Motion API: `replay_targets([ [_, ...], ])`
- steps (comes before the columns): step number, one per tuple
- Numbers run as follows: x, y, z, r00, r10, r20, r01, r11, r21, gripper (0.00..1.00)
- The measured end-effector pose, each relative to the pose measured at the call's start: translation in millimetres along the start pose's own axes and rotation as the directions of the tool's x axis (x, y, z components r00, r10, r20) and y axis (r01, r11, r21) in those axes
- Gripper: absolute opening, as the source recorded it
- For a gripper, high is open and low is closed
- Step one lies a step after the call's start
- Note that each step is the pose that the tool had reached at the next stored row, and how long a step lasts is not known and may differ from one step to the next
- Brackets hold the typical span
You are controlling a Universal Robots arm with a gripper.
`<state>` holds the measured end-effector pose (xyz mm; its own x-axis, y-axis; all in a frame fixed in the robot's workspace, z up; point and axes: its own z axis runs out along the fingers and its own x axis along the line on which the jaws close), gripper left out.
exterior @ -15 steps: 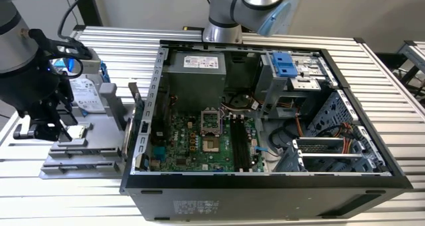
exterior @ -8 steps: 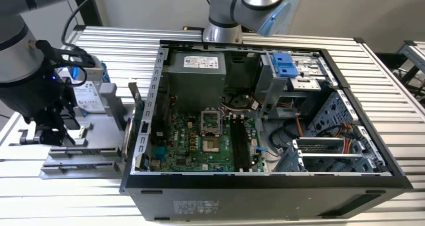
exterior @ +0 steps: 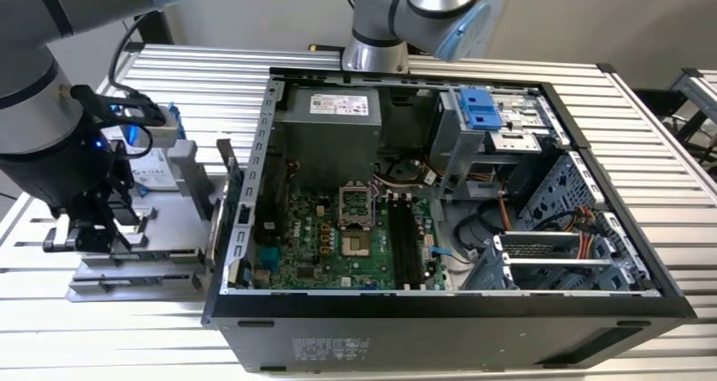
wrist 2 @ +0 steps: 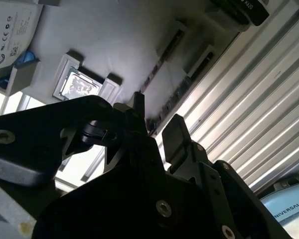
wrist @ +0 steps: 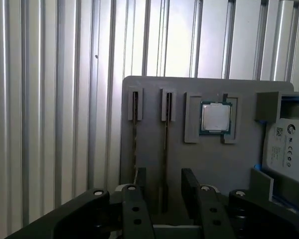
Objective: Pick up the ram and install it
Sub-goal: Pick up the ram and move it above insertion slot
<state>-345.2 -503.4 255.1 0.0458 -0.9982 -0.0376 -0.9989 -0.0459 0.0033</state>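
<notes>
The claw (wrist: 165,173) hangs with its black fingers apart, one on either side of the ram (wrist: 165,130). The ram is a thin dark-green circuit-board stick, standing on edge in a slot of the grey plastic tray (wrist: 149,149). Its long axis runs straight away from the claw. A second stick like it (wrist: 134,129) stands just beside, then a small square silver chip (wrist: 215,118) in its recess. Farther off on the ribbed metal worktop (exterior: 644,121) stands the open black computer case (exterior: 448,312).

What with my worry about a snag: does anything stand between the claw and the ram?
Nothing visible does. In the first wrist view the open claw straddles the line of the ram, on edge in the grey holder. A second stick stands beside it, apart.
</notes>
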Motion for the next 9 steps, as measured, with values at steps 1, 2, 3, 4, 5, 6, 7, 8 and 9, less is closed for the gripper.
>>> replay_targets([
  [1, 0.8, 0.1, 1.7, 1.0000, 0.000, -0.0001, 0.000, 1.0000, 0.0000, 1.00],
  [2, 2.7, 0.3, 3.5, 1.0000, 0.000, -0.0001, 0.000, 1.0000, -0.0002, 1.00],
  [3, 5.6, 0.3, 5.2, 1.0000, 0.000, -0.0001, 0.000, 1.0000, -0.0001, 1.00],
  [4, 8.5, 0.4, 7.0, 1.0000, 0.000, 0.0001, 0.000, 1.0000, 0.0000, 1.00],
  [5, 11.2, 0.5, 8.7, 1.0000, 0.000, 0.0000, 0.000, 1.0000, 0.0000, 1.00],
  [6, 13.3, 0.6, 10.5, 1.0000, 0.000, 0.0001, 0.000, 1.0000, 0.0001, 1.00],
  [7, 14.0, 0.6, 12.3, 1.0000, 0.000, 0.0001, 0.000, 1.0000, 0.0002, 1.00],
  [8, 14.7, 0.6, 13.9, 1.0000, 0.000, 0.0000, 0.000, 1.0000, 0.0000, 1.00],
  [9, 15.2, 0.6, 15.8, 1.0000, 0.000, 0.0001, 0.000, 1.0000, 0.0001, 1.00],
])
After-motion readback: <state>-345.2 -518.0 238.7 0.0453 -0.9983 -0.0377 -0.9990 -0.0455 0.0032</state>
